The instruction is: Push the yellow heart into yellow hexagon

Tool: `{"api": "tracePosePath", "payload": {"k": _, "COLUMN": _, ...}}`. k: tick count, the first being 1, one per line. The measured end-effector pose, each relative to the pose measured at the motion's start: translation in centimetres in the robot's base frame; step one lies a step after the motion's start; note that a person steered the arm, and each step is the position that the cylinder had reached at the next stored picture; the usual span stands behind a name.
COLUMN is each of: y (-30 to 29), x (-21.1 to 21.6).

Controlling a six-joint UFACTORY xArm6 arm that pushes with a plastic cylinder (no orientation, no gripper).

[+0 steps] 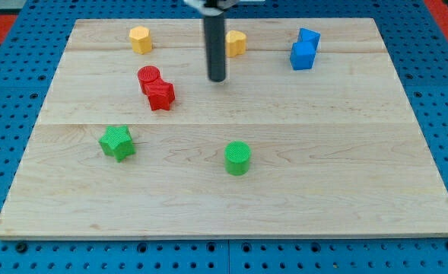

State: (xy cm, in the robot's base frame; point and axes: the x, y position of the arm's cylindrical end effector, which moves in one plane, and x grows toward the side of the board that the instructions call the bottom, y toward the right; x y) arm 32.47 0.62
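Here the small yellow heart block (236,43) sits near the wooden board's (360,152) top edge, just right of the dark rod; the rod's tip (217,78) rests slightly below and left of it, apart. The rod carries no jaws. The yellow hexagon block (140,39) lies well to the left. Red cylinder (148,76) and red star (161,95) touch.

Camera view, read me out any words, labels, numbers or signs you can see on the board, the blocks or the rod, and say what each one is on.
None: no readable text anywhere in the camera view.
The wooden board, the coloured blocks and the rod ending in my tip carry no letters, numbers or signs.
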Motion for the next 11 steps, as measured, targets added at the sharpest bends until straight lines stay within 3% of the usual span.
{"api": "tracePosePath", "payload": {"k": 1, "y": 5.5, "x": -2.8}}
{"api": "tracePosePath", "payload": {"k": 3, "y": 5.6, "x": -7.4}}
{"api": "tracePosePath", "payload": {"k": 4, "y": -2.0, "x": -7.4}}
{"api": "tracePosePath", "payload": {"k": 6, "y": -1.3, "x": -6.0}}
{"api": "tracePosePath", "payload": {"k": 9, "y": -10.3, "x": -7.2}}
{"api": "tracePosePath", "payload": {"k": 10, "y": -9.4, "x": -6.7}}
{"api": "tracePosePath", "payload": {"k": 11, "y": -2.8, "x": -1.3}}
